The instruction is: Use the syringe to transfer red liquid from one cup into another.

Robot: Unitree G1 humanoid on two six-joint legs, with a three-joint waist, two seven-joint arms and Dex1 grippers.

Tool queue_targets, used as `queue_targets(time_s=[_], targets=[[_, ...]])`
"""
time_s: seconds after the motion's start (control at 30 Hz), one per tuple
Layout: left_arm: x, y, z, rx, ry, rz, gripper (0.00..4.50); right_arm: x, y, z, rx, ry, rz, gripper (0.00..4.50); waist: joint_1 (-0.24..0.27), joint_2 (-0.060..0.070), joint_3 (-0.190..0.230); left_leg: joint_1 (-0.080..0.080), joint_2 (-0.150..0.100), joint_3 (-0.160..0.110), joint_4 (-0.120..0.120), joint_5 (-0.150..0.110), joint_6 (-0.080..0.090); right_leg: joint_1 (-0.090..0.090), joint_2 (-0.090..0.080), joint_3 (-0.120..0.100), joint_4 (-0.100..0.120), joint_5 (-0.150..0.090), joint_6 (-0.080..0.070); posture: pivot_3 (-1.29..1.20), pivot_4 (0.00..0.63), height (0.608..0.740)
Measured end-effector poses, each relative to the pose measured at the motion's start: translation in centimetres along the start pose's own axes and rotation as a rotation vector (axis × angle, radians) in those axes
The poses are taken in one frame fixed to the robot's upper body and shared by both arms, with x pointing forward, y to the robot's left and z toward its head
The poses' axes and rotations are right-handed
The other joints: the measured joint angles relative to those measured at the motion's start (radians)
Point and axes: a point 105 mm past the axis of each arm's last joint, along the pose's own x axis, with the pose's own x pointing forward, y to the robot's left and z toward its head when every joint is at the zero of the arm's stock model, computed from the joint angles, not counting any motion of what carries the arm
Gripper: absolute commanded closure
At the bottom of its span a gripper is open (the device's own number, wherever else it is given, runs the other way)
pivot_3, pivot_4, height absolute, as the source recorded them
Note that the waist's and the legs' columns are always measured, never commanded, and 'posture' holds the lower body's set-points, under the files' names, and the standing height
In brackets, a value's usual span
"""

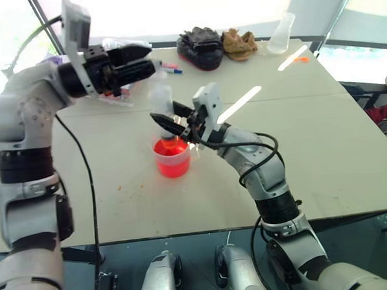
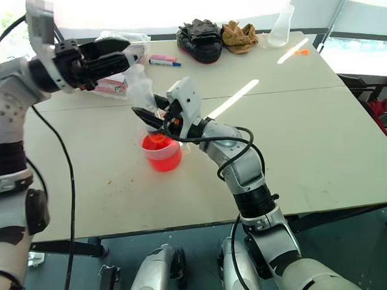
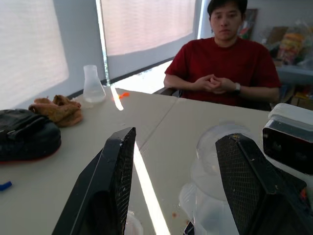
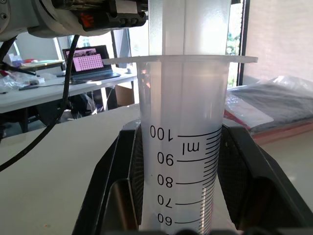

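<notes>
The syringe (image 4: pixel 178 161) stands upright with its lower end in the wide cup (image 1: pixel 172 162), which holds red liquid (image 1: pixel 170 148). My right gripper (image 1: pixel 174 124) is shut on the syringe's clear barrel just below the flange, and no red shows in the marked part of the barrel above the fingers. The white plunger (image 1: pixel 160 95) rises above it. My left gripper (image 1: pixel 149 60) is open, level, and hangs a little above and to the left of the plunger's top, not touching it. In the left wrist view its fingers (image 3: pixel 115 166) stand wide apart. The second cup is hidden.
At the table's far edge lie a clear flask (image 1: pixel 280 35), a black cloth (image 1: pixel 200 47), a brown cloth (image 1: pixel 239 44) and a blue-capped marker (image 1: pixel 172 69). A plastic bag (image 2: pixel 116 84) lies under my left arm. A person (image 3: pixel 222 63) sits at the far right side.
</notes>
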Motion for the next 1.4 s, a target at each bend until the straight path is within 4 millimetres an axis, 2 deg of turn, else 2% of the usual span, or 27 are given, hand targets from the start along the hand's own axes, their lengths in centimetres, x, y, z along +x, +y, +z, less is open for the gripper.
queue_targets(time_s=[0.07, 0.17, 0.27, 0.43, 0.6, 0.73, 0.93, 1.0, 1.07, 1.17, 1.3, 1.4], targets=[[-1.2, 0.0, -0.3, -0.027, 0.015, 0.015, 1.92, 0.0, -0.3, 0.0, 0.012, 0.013, -0.008, 3.01, -0.002, 0.000, 0.000, 0.000, 0.000, -0.001, 0.000, 0.000, 0.000, 0.000, 0.000, 0.000, 0.000, 0.000, 0.000, 0.00, 0.150, 0.740], [-3.0, 0.0, 0.2, -0.043, 0.022, 0.056, 1.92, -0.3, -1.6, 2.1, -0.003, -0.022, -0.043, 3.01, 0.005, 0.000, 0.000, 0.000, 0.000, -0.002, 0.001, 0.000, 0.000, 0.001, 0.000, 0.000, -0.001, 0.000, 0.000, 0.00, 0.150, 0.740], [-4.4, -0.1, 0.5, -0.029, 0.029, 0.100, 1.92, -0.7, -2.1, 3.7, -0.005, -0.060, -0.063, 3.01, 0.013, 0.000, 0.000, 0.000, 0.000, -0.001, 0.001, 0.000, 0.000, 0.001, 0.000, 0.000, -0.001, 0.000, 0.000, 0.00, 0.150, 0.740], [-5.5, 0.5, -0.4, -0.047, 0.036, 0.177, 1.92, -0.8, -2.0, 4.9, -0.008, -0.085, -0.070, 3.01, 0.020, 0.000, 0.000, 0.000, -0.001, -0.001, 0.001, 0.000, -0.001, 0.001, 0.000, 0.000, -0.001, 0.000, 0.000, 0.00, 0.150, 0.740], [-4.8, 1.2, -0.5, -0.002, -0.008, 0.217, 1.92, -0.7, -2.0, 5.6, -0.023, -0.092, -0.070, 3.01, 0.021, 0.000, 0.000, 0.000, -0.001, -0.001, 0.001, 0.000, -0.001, 0.001, -0.001, 0.000, -0.001, 0.000, 0.000, 0.00, 0.150, 0.740], [-3.6, 2.6, -1.3, -0.011, -0.036, 0.242, 1.92, -0.2, -2.5, 6.2, -0.035, -0.096, -0.064, 3.01, 0.020, 0.000, 0.000, 0.000, -0.001, 0.000, 0.001, 0.000, 0.000, 0.001, 0.000, 0.000, -0.001, 0.000, 0.000, 0.00, 0.150, 0.740], [-1.6, 4.6, 0.7, 0.068, -0.125, 0.256, 1.92, 1.5, -5.7, 10.9, -0.124, -0.201, -0.093, 3.01, 0.019, 0.000, 0.000, 0.000, -0.001, 0.001, 0.001, 0.000, 0.000, 0.001, 0.000, -0.001, -0.001, 0.000, 0.000, 0.00, 0.150, 0.740], [-0.8, 5.6, 1.1, 0.083, -0.159, 0.272, 1.92, 2.4, -7.1, 11.7, -0.165, -0.223, -0.117, 3.01, 0.018, -0.001, 0.000, 0.000, -0.002, 0.002, 0.001, 0.000, 0.000, 0.001, 0.000, -0.001, -0.001, 0.000, 0.000, 0.00, 0.150, 0.740], [0.0, 6.2, 1.2, 0.092, -0.172, 0.270, 1.92, 3.0, -8.2, 11.1, -0.176, -0.216, -0.137, 3.01, 0.017, -0.001, 0.000, 0.000, -0.002, 0.002, 0.000, 0.000, 0.000, 0.001, 0.000, -0.001, -0.002, 0.000, 0.000, 0.00, 0.150, 0.740], [0.8, 7.1, 1.4, 0.101, -0.186, 0.271, 1.92, 3.7, -10.1, 8.3, -0.154, -0.155, -0.177, 3.01, 0.014, -0.001, 0.000, -0.001, -0.002, 0.004, 0.000, 0.000, 0.000, 0.001, 0.000, -0.001, -0.001, 0.000, 0.000, 0.00, 0.150, 0.740], [0.9, 7.7, 2.2, 0.145, -0.197, 0.267, 1.92, 3.8, -11.1, 4.9, -0.132, -0.080, -0.199, 3.01, 0.012, 0.000, 0.000, -0.001, -0.001, 0.005, 0.000, 0.000, 0.000, 0.000, -0.001, -0.001, -0.001, 0.000, 0.000, 0.00, 0.150, 0.740], [1.5, 7.8, 1.7, 0.150, -0.185, 0.247, 1.92, 3.8, -11.4, 4.3, -0.139, -0.066, -0.206, 3.01, 0.013, 0.000, 0.000, -0.001, -0.001, 0.005, 0.000, 0.002, -0.004, 0.000, -0.001, -0.001, -0.001, 0.000, 0.000, 0.00, 0.150, 0.740]])
